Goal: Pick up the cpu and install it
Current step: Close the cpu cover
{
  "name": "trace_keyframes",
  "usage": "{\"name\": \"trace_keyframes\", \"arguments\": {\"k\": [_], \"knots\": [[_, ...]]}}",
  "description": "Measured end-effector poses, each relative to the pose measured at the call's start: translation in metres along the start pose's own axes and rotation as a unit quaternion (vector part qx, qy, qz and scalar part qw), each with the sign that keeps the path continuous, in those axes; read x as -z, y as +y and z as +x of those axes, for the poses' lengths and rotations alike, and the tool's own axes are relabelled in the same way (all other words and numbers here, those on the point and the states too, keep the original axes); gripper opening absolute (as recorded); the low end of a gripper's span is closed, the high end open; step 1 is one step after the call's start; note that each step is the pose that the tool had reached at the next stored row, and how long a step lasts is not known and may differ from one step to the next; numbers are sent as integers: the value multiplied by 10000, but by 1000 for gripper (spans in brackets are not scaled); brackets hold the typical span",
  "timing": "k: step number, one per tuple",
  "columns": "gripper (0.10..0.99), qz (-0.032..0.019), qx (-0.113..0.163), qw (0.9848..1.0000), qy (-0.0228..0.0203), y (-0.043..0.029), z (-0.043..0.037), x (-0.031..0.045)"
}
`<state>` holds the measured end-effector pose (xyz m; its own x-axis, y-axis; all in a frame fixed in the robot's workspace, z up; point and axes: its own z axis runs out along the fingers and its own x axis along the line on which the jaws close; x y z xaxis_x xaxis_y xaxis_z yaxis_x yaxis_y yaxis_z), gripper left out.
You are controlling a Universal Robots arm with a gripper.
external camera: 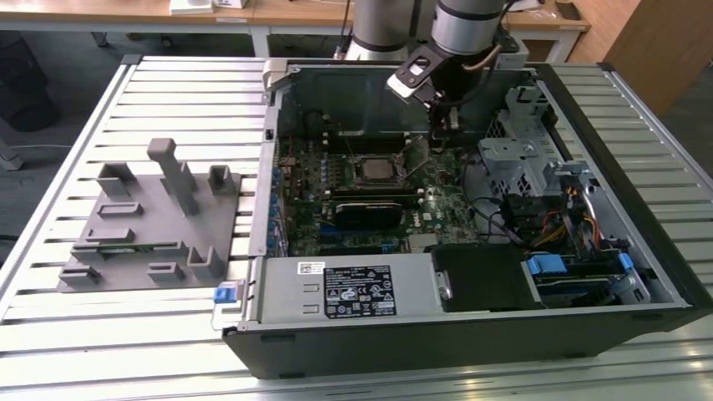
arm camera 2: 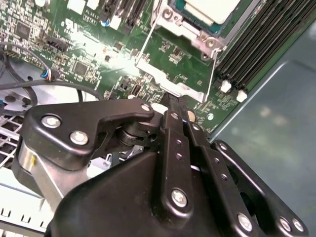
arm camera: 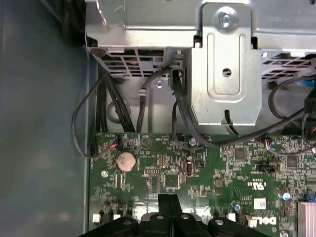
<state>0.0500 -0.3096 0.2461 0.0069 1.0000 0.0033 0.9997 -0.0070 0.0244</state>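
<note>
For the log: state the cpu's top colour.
The cpu has a silver-white top; clearest in the second wrist view.

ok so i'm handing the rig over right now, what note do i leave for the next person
Gripper: shut, holding nothing, low over the motherboard beside the socket, inside the open case.
Cpu: lying in the socket, silver top up, clear of the gripper.
Done: cpu placed in the socket, judging by how it lies.
Left: whether the socket's clamp is locked cannot be told.

Open computer case (external camera: pixel 446 355) on slatted table (external camera: pixel 112 355); grey fixture (external camera: pixel 134 251) beside it
</note>
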Motion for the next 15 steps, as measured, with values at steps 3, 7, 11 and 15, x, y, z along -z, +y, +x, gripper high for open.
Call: {"name": "trace_keyframes", "arguments": {"k": [3,7,11,15], "knots": [[106,17,0,10000,1,-38,0,8],[106,19,0,10000,1,-112,-1,11],[106,18,0,10000,2,-195,-1,10],[106,19,-1,10000,1,-243,-2,1]]}}
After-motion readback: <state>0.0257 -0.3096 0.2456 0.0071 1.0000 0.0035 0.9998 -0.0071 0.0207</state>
